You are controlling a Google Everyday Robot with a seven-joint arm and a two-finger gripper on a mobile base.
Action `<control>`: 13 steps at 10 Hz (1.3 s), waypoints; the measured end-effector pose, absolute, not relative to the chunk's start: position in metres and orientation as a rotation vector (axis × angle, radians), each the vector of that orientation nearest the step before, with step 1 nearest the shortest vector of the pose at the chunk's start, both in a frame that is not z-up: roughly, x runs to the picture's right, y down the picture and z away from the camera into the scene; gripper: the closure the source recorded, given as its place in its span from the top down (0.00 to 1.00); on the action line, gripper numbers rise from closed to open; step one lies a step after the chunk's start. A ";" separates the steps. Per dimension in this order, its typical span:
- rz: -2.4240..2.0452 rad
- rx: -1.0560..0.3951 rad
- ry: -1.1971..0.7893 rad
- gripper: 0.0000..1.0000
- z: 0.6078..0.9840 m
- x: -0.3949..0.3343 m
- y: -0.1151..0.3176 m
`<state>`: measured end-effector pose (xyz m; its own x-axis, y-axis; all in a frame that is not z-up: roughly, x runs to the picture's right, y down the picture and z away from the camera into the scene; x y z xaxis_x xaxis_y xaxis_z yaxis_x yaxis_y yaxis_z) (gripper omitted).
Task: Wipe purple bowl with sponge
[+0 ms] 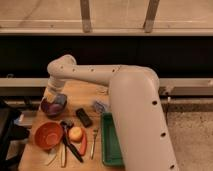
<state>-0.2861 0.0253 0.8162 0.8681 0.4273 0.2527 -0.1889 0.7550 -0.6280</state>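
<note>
Pincer point(58, 99) low over the purple bowl point(49, 108), grip unclear, arm point(100, 76) in a leftward arch.

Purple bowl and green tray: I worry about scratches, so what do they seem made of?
Purple bowl: probably plastic, evenly coloured with a dull sheen. Green tray: likely plastic too, a flat uniform green, matte. Neither is certain. The gripper hangs over the bowl.

The gripper point(58, 98) hangs over the purple bowl point(49, 108) at the table's point(81, 96) left rear. Bare wood lies open just right of it. In front, an orange bowl point(48, 135), black block point(83, 117), fruit point(75, 133) and utensils point(94, 144) crowd the way. A green tray point(111, 142) lines the right side.
</note>
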 end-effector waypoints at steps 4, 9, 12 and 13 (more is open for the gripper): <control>0.346 -0.633 -0.400 0.00 0.816 -0.287 0.026; 0.291 -0.622 -0.448 0.00 0.814 -0.301 0.029; 0.257 -0.643 -0.476 0.00 0.819 -0.317 0.035; 0.249 -0.651 -0.481 0.00 0.821 -0.320 0.037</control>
<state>-0.3201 0.0375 0.8212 0.8618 0.3679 0.3492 -0.0732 0.7714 -0.6321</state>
